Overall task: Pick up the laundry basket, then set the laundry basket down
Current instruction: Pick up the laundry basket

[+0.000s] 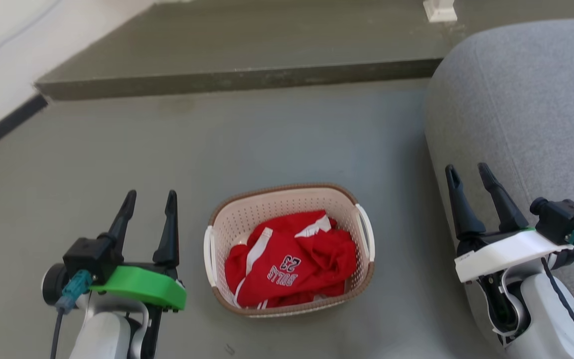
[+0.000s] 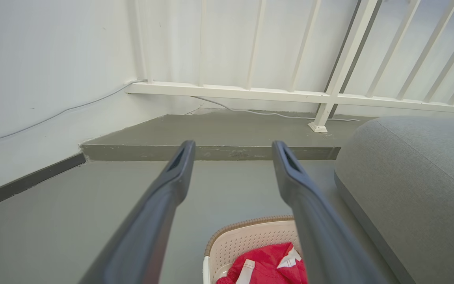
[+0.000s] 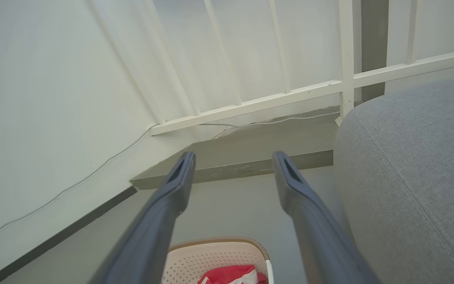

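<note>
Basket (image 1: 277, 212) sits on the floor (image 1: 317, 139) between the left fingers (image 1: 168, 229) and right fingers (image 1: 459, 207), both spread and empty — likely light, stiff plastic — best gripped at its white side handles (image 1: 209, 254).

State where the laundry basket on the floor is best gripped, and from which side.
Take the laundry basket by its two white side handles: left handle with the left end effector from the left, right handle with the right end effector from the right. The handles curve out at opposite ends, and the basket sits upright between both open end effectors.
</note>
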Motion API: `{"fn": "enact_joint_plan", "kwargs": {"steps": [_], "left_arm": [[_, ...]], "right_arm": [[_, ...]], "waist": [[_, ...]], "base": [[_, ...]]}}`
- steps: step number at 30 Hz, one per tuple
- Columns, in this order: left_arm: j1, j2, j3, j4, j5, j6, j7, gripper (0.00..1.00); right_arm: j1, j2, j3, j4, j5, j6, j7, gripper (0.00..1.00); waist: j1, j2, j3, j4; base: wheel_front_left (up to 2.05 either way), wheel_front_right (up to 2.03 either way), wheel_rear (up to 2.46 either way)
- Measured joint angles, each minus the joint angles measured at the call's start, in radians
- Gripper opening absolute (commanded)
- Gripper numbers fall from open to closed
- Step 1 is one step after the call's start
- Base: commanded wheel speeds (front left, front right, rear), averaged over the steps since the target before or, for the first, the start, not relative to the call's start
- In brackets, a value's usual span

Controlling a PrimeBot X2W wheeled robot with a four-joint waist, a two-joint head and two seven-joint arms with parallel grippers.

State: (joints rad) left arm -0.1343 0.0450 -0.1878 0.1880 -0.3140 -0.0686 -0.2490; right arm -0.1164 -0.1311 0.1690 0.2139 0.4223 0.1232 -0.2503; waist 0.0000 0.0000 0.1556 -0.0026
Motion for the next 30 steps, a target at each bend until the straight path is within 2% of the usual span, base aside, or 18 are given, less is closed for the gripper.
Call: {"fn": "enact_joint_plan", "kwargs": {"steps": [17, 23, 30], "left_arm": [[-0.116, -0.003, -0.004, 0.03, -0.034, 0.008, -0.003, 1.0], [-0.162, -0.004, -0.005, 0.067, -0.056, 0.008, -0.003, 1.0], [-0.225, -0.006, -0.038, 0.172, -0.112, 0.008, -0.003, 1.0]], "right_arm": [[-0.105, -0.004, 0.003, 0.024, -0.003, 0.0, 0.0, 1.0], [-0.151, -0.008, 0.018, 0.074, -0.003, 0.0, 0.0, 1.0], [-0.213, -0.023, 0.049, 0.183, -0.009, 0.0, 0.0, 1.0]], "waist": [[0.0, 0.0, 0.194, -0.016], [0.0001, 0.0, 0.266, -0.021], [0.0001, 0.0, 0.354, -0.018]], "base": [[0.0, 0.0, 0.0], [0.0, 0.0, 0.0], [0.0, 0.0, 0.0]]}}
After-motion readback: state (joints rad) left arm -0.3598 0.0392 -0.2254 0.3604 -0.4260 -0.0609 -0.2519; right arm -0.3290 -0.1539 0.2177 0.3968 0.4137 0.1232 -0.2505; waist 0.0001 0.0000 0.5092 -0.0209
